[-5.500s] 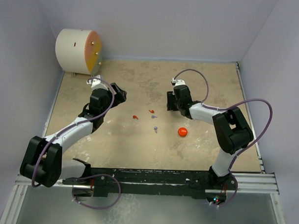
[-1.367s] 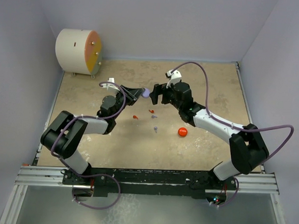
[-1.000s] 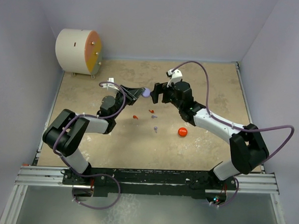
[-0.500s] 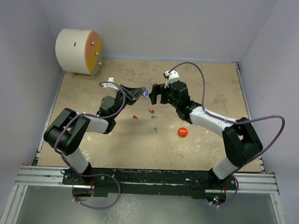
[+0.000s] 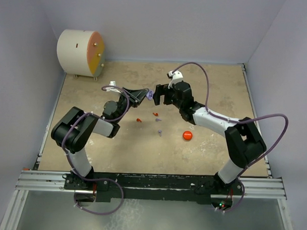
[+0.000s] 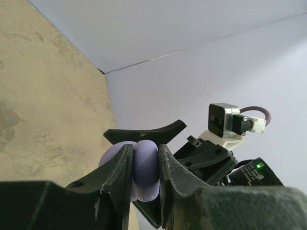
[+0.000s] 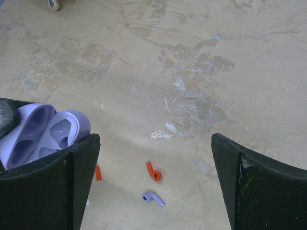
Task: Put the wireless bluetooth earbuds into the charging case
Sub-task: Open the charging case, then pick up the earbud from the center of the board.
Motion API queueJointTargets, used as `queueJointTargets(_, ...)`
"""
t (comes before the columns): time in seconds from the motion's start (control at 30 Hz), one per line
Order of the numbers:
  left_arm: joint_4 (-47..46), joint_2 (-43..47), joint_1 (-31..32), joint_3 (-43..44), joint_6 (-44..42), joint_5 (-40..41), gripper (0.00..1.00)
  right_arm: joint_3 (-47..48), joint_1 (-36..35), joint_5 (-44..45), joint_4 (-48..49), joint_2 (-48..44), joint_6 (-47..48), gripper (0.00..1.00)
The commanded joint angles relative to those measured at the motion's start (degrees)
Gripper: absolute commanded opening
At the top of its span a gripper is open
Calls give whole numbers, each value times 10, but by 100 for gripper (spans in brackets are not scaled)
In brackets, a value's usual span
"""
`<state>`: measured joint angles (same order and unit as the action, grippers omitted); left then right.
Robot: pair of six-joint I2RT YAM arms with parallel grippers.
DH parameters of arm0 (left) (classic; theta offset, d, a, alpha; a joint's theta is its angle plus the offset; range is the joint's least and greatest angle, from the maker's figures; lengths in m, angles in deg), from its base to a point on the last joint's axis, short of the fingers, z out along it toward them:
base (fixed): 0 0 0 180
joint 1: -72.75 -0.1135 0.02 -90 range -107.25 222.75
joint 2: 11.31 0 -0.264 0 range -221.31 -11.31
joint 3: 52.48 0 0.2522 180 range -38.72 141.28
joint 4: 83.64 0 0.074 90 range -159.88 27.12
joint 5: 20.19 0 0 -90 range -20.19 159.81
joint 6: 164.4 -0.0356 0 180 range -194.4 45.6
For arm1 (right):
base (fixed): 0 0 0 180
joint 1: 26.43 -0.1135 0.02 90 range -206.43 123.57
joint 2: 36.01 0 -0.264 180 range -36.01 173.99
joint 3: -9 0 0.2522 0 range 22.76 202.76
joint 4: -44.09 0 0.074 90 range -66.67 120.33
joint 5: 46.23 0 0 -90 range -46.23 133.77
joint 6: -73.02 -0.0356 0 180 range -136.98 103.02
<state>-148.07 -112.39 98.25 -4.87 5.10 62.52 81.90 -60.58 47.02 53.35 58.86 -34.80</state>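
Tiny stemmed earbuds (image 7: 153,171), red and lavender, lie beneath the wide-apart right gripper (image 7: 154,148); the left gripper (image 6: 145,154) clamps the open case (image 7: 43,130).

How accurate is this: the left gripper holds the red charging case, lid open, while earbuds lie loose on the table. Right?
Wrong in one respect: the left gripper holds the lavender charging case, not a red one, as the left wrist view shows. The rest stands: its lid is open and earbuds lie loose on the table.
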Motion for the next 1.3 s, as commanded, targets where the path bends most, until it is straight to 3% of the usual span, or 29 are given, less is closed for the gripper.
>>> queueJointTargets(0.0, -108, -26, 2, 0, 54, -10, 0, 23, -2, -27, 46, 5, -14, 100)
queueJointTargets(0.23, -202, -68, -30, -29, 123, 13, 0, 5, -1, -3, 34, -4, -18, 100)
queueJointTargets(0.4, -204, -54, -61, -66, 130, 19, 0, -28, -1, 3, 24, -18, -8, 99)
queueJointTargets(0.5, -204, -47, -71, -82, 135, 18, 0, -44, -3, 30, 27, -23, 17, 93)
queueJointTargets(0.87, -204, -30, -74, -147, 147, 35, 0, -86, -13, -6, 0, -55, 28, 76)
queueJointTargets(1.1, -204, -37, -74, -153, 159, 37, 0, -77, -23, -11, -43, -16, 34, 63)
queueJointTargets(1.27, -204, -34, -73, -157, 162, 37, 0, -45, -58, 34, -88, 4, 34, 59)
